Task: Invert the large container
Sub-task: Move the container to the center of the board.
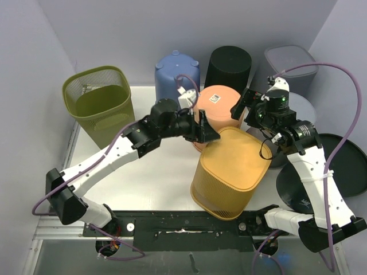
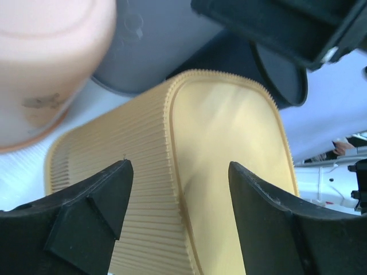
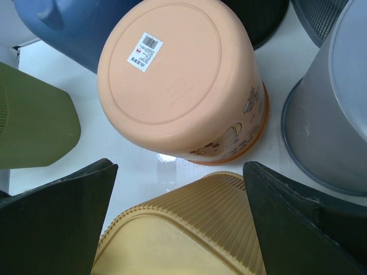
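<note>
Both pairs of jaws are standing wide open and gripping nothing, the left gripper (image 1: 209,130) and right gripper (image 3: 179,172) hovering over the far edge of the yellow basket (image 1: 232,172), which is resting base-up on the table (image 1: 155,183) beside a peach bucket (image 1: 218,103).

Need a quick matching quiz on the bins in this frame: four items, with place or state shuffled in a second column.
Items:
1. green basket
2. peach bucket
3. yellow basket
4. blue bucket

Place or state:
A. barcode sticker on its upturned base
B. mouth up, far left
C. base up, against the back wall
D. ribbed, nearest the front of the table

Pairs: 1-B, 2-A, 3-D, 4-C
</note>
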Available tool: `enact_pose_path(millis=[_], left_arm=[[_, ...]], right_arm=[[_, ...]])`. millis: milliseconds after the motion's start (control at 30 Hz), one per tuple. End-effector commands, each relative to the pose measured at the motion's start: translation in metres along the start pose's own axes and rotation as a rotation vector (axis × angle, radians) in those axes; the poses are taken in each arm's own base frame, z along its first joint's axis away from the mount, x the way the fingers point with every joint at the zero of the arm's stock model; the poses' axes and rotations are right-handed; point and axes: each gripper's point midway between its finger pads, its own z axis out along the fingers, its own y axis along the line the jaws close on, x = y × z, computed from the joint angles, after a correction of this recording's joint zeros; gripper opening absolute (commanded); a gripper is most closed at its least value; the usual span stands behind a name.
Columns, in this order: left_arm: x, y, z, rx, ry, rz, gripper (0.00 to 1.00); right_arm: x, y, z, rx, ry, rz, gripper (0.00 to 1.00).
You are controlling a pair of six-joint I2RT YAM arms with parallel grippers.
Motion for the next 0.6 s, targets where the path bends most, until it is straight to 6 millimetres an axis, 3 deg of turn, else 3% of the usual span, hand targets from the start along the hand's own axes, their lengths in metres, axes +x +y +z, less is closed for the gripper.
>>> enact_pose_path(millis=[0, 167, 300, 367, 433, 567], left_arm=[[-0.082, -0.032, -0.073, 0.011, -0.236, 0.129, 0.67], [-0.136, 0.036, -0.145, -0.253, -0.401, 0.070, 0.68], [-0.161, 0.067, -0.175, -0.339, -0.454, 0.022, 0.68], [-0.174, 0.084, -0.201, -0.434, -0.489, 0.011, 0.69], [-0.187, 0.098, -0.236, -0.522, -0.550, 0.008, 0.71], [-0.202, 0.109, -0.272, -0.640, -0.604, 0.048, 0.75]], right_arm=[[-0.035, 0.016, -0.015, -0.077, -0.136, 0.009, 0.99], [-0.049, 0.051, -0.016, -0.261, -0.192, -0.015, 0.98], [-0.073, 0.129, -0.021, -0.507, -0.226, -0.066, 0.97], [-0.065, 0.176, -0.026, -0.578, -0.222, -0.164, 0.98], [-0.044, 0.213, -0.023, -0.630, -0.166, -0.263, 0.98], [0.006, 0.240, 0.007, -0.612, -0.018, -0.361, 0.99]])
